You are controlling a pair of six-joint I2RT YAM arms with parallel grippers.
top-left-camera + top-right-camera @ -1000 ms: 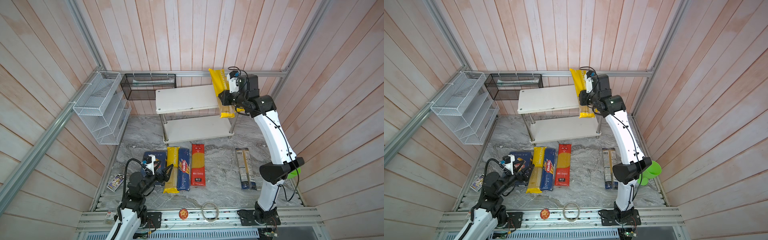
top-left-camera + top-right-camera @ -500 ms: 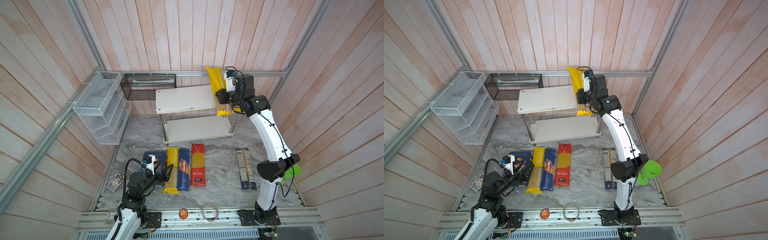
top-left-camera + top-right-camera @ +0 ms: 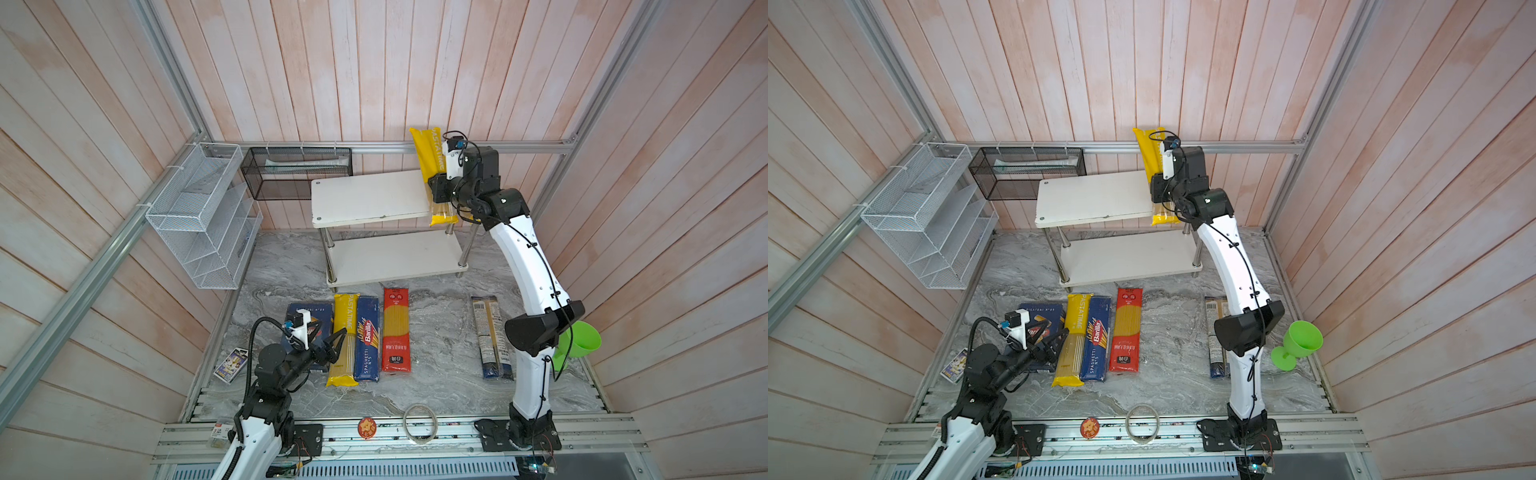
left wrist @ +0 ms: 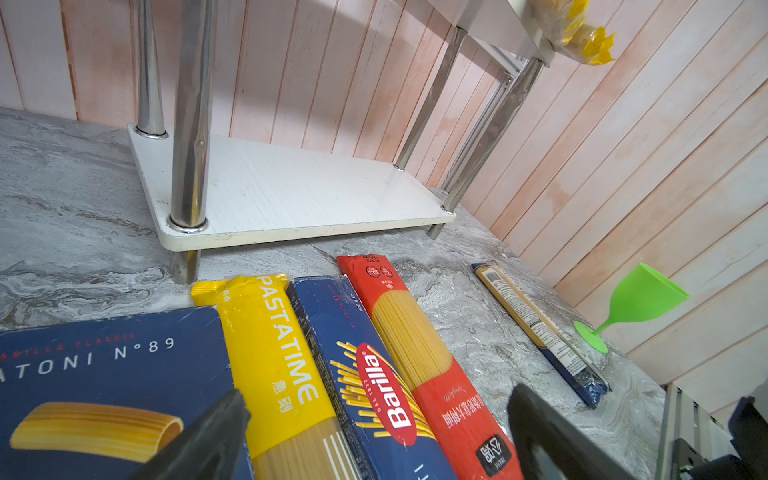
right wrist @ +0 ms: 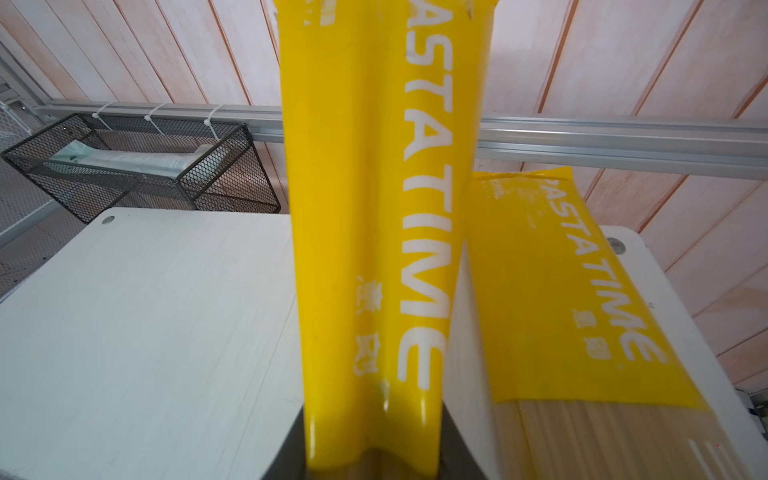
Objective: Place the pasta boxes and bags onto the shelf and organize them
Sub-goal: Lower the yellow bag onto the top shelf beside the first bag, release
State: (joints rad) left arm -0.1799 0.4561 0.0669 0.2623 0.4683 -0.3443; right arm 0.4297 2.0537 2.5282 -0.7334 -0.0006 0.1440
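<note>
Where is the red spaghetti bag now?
In both top views the red bag lies flat on the table before the shelf, just right of the narrow blue box.

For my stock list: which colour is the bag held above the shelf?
Yellow with white lettering; the held bag shows best in the right wrist view.

Both top views: high, distant, looking down, sharing whole scene. Wrist views close; both show shelf point(image 4: 291, 195).
</note>
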